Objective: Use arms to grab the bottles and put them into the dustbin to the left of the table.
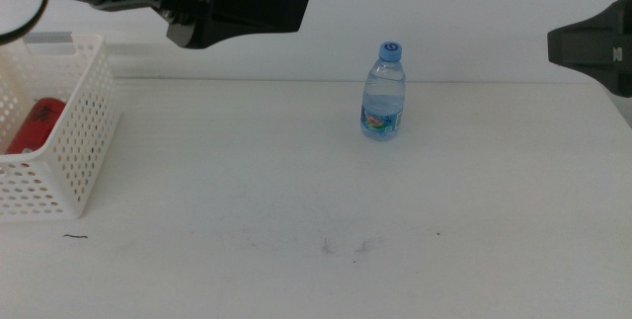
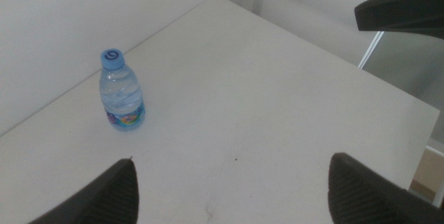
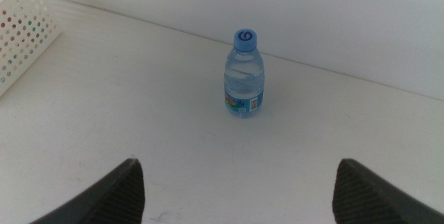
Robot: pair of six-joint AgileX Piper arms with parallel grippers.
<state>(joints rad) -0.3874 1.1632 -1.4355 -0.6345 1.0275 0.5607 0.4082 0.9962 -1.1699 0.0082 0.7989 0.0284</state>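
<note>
White and matt, the flat surface [image 1: 296, 191] is seen to run back to a straight far edge against a pale wall, with a few faint dark scuff marks near its front. A small clear plastic water bottle with a blue cap and a coloured label [image 1: 383, 92] is stood upright toward the back of the surface, slightly right of centre, with bare room on every side. Its ribbed, rounded body is also shown in the left wrist view [image 2: 121, 93] and in the right wrist view [image 3: 243, 75].

At the left edge a white rectangular plastic basket with perforated sides [image 1: 84, 131] is placed, and a red soda can [image 1: 33, 125] is seen lying inside it. A corner of the same basket is caught in the right wrist view [image 3: 24, 30]. The basket and the bottle are kept well apart by open surface.

The left gripper [image 1: 242, 8], black and angular, is held high above the surface at the upper left, between basket and bottle; its fingers [image 2: 104, 200] are shown spread wide apart with nothing between them. The right gripper [image 1: 597, 47] is held at the right edge, above the surface, its fingers [image 3: 107, 196] likewise set wide apart and empty. Neither gripper is touching the bottle.
</note>
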